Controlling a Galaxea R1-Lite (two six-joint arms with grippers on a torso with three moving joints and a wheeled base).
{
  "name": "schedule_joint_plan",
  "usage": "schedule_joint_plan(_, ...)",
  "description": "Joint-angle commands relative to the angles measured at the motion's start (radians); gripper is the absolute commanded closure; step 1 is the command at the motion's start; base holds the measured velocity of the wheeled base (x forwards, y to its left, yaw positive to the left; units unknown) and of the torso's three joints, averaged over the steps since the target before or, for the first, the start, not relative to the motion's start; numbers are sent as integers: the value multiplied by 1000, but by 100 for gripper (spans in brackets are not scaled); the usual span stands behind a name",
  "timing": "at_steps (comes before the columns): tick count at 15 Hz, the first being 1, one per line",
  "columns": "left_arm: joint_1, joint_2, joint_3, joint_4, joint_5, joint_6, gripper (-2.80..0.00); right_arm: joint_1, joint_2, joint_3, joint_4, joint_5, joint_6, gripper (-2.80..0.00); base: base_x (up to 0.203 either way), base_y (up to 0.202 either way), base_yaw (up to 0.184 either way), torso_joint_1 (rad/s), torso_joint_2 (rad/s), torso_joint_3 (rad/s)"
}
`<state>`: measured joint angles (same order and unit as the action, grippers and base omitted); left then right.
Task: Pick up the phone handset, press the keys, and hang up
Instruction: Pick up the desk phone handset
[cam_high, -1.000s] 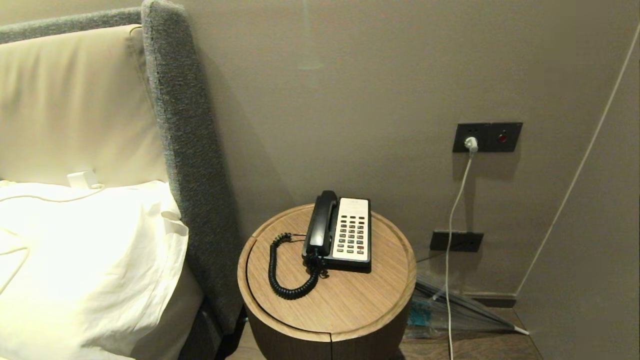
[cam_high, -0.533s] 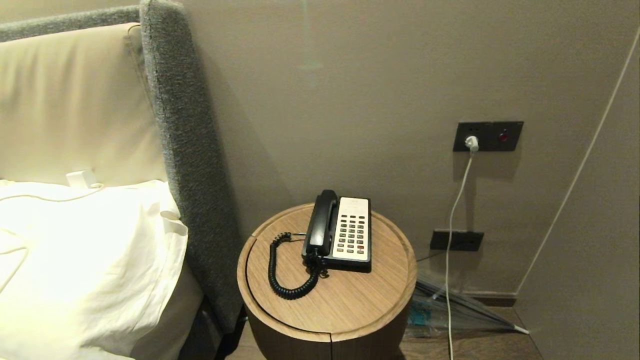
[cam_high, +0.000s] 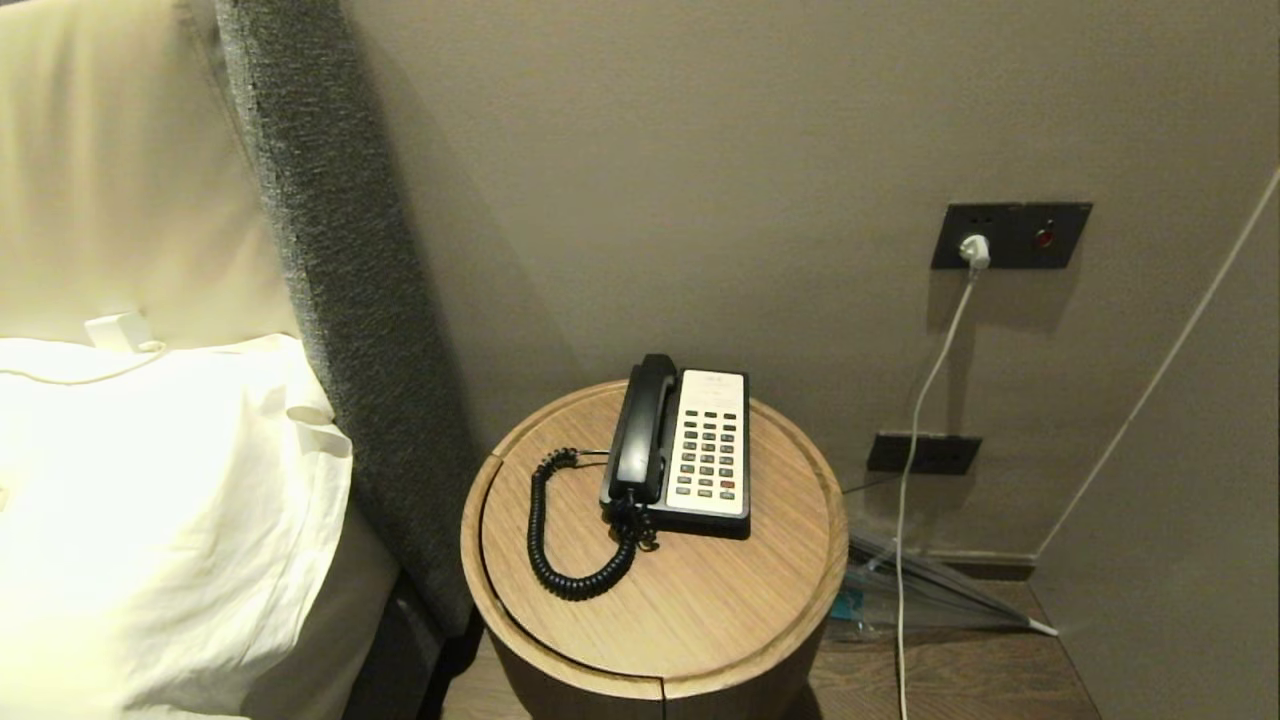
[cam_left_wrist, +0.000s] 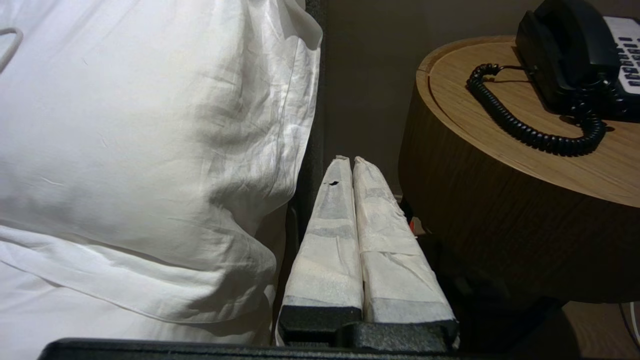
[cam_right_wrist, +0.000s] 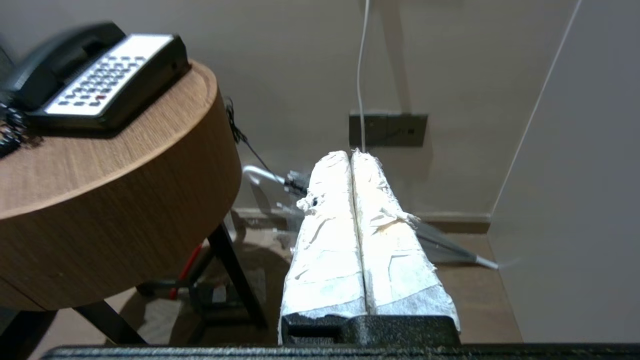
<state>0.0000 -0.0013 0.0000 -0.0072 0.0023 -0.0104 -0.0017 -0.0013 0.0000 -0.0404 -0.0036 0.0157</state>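
You have the glossy black phone handset (cam_high: 640, 428) lying in its cradle on the left side of the black-and-white phone base (cam_high: 708, 450), on the round wooden table (cam_high: 700, 610) beside the bed's white pillow (cam_high: 150, 500). Its black coiled cord (cam_high: 560, 545) loops over the table top. Your left gripper (cam_left_wrist: 348, 161) sits low between pillow and table, fingers pressed together; your right gripper (cam_right_wrist: 350, 154) sits low right of the table, likewise closed, holding nothing.
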Motion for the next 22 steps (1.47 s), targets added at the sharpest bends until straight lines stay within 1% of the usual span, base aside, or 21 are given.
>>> schedule_joint_plan(1, 0, 0, 3, 0, 1, 0, 0, 0, 0, 15, -1, 1, 1, 0, 0, 0, 0, 2, -2, -203)
schedule_joint_plan(22, 0, 0, 3, 0, 1, 1, 0, 0, 0, 15, -1, 1, 0, 0, 0, 0, 0, 2, 2, -195)
